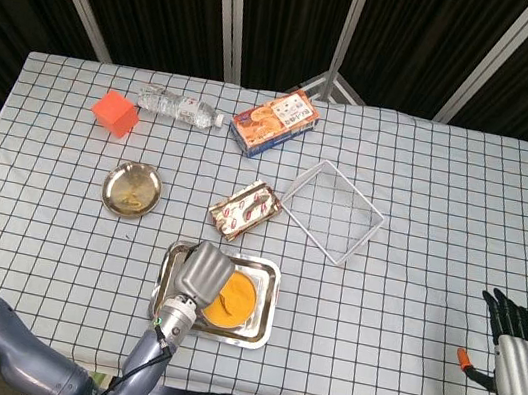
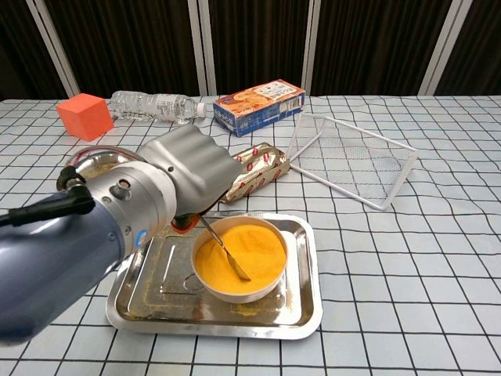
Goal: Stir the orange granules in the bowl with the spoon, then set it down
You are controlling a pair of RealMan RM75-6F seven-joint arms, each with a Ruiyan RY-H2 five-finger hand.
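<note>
A white bowl (image 2: 268, 287) of orange granules (image 2: 250, 247) stands in a steel tray (image 2: 304, 309) near the table's front edge. My left hand (image 2: 197, 174) hovers over the tray's left side and grips a metal spoon (image 2: 225, 250) whose tip dips into the granules. From the head view the left hand (image 1: 204, 270) covers part of the bowl (image 1: 238, 302). My right hand (image 1: 513, 357) rests off the table's right front corner with fingers spread, holding nothing.
Behind the tray lie a foil snack pack (image 2: 254, 170) and a white wire basket (image 2: 352, 159). Farther back are a cracker box (image 2: 259, 105), a water bottle (image 2: 151, 104) and an orange cube (image 2: 83, 116). A small metal dish (image 1: 132, 188) sits at left.
</note>
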